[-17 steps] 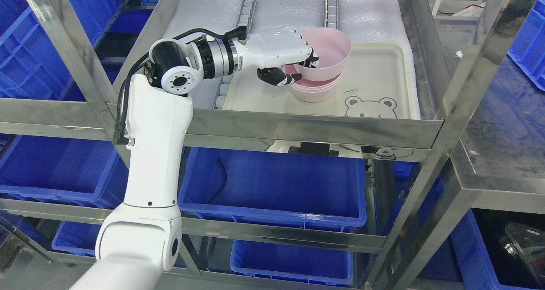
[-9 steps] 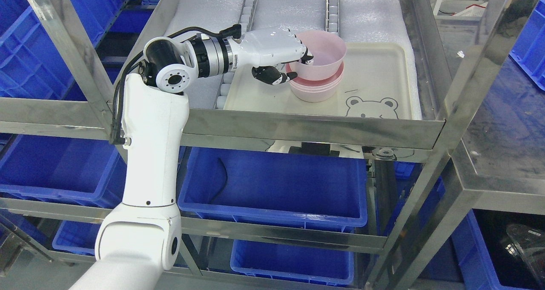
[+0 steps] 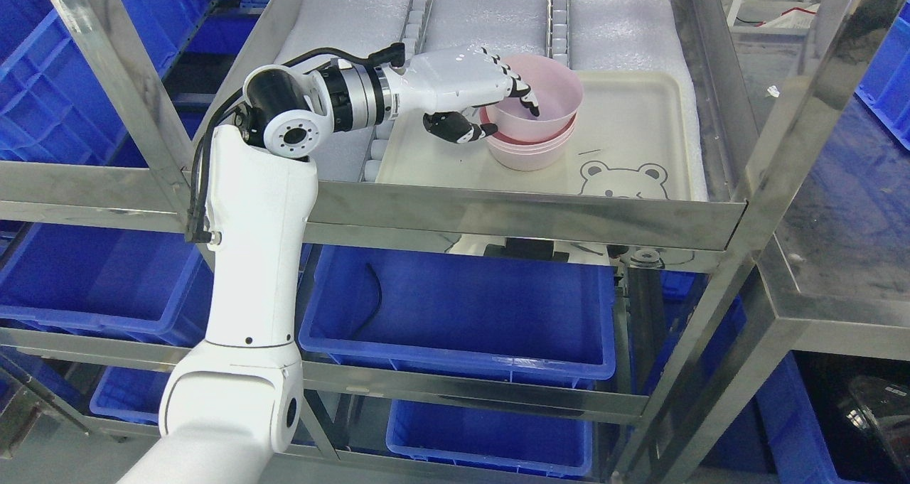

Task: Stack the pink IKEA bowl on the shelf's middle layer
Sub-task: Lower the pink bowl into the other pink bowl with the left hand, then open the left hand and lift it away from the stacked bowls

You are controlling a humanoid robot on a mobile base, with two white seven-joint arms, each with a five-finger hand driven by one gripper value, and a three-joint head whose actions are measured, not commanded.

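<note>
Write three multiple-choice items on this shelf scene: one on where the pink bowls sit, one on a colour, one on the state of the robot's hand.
1. Where does the stack of pink bowls sit?
A. On the cream tray
B. In a blue bin
C. On the floor

2. What colour are the bins under the shelf?
A. Green
B. Blue
C. Red

3. What is the left hand doing?
A. Hanging open away from the bowls
B. Gripping the tray's edge
C. Letting go of the top bowl at its rim

Answers: 1 A, the stack stands on the tray beside the bear drawing; 2 B, every bin is blue; 3 C, fingers lie inside the rim and the thumb outside.
</note>
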